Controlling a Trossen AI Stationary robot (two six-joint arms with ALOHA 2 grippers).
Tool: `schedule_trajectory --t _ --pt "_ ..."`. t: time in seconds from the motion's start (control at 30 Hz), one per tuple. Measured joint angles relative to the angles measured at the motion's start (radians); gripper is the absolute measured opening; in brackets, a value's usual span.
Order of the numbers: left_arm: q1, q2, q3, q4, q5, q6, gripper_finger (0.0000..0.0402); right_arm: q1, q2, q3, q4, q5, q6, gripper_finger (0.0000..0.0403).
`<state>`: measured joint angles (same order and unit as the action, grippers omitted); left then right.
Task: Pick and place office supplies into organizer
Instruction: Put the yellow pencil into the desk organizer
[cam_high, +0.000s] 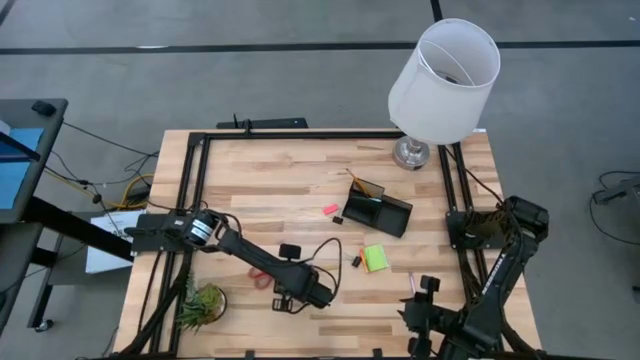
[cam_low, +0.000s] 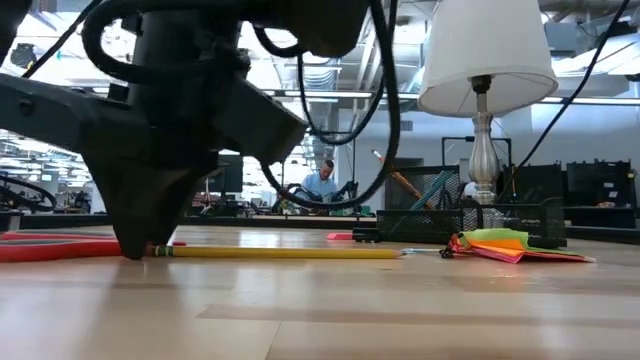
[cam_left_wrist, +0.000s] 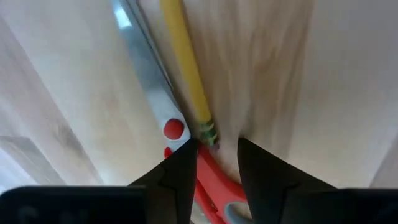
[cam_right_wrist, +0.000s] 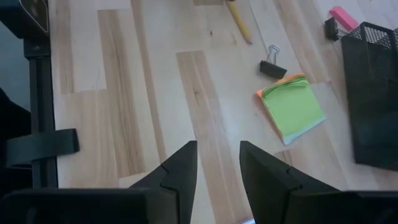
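Pencil (cam_low: 285, 253) on wooden table (cam_low: 400, 310)

1. The table (cam_high: 300, 180) is pale wood in glued strips, smooth with a soft sheen, edged by a matt black metal frame (cam_high: 195, 170).
2. The organizer (cam_right_wrist: 376, 93) is matt black wire mesh.
3. The scissors (cam_left_wrist: 149, 81) have a bright, polished metal blade and glossy red plastic handles.
4. The pencil (cam_left_wrist: 185, 68) is painted glossy yellow, with a metal ferrule.
5. The sticky-note pad (cam_right_wrist: 291, 107) is matt lime paper.
6. The lamp (cam_high: 445, 80) has a white cloth-like shade and a shiny metal base.
7. The binder clip (cam_right_wrist: 272, 67) is black metal.
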<state>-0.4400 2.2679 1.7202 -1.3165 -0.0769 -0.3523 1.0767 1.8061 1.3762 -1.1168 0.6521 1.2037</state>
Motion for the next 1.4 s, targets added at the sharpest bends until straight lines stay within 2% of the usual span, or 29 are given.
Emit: schedule_trajectory --t 0.13,0.37,0.73,1.07,1.4 --pt "-0.001 -0.003 -0.053 0.021 -0.009 0.004 0.0107 0.002 0.0 0.0 0.0 0.0 0.0 0.0114" --pt "0.0 0.0 -0.056 0.043 0.01 0.042 0.0107 0.002 0.0 0.0 -0.001 0.0 -0.008 0.0114" --pt "-0.001 0.014 0.036 -0.003 -0.022 0.021 0.0107 0.002 -0.001 0.0 -0.005 0.0 -0.01 0.0114" --pt "-0.001 0.014 0.041 -0.041 -0.035 0.025 0.0107 0.002 -0.001 0.0 -0.005 0.0 -0.01 0.0114" --pt "0.011 0.003 -0.07 -0.083 -0.051 0.047 0.0107 0.002 -0.001 0.0 -0.004 0.0 -0.01 0.0114"
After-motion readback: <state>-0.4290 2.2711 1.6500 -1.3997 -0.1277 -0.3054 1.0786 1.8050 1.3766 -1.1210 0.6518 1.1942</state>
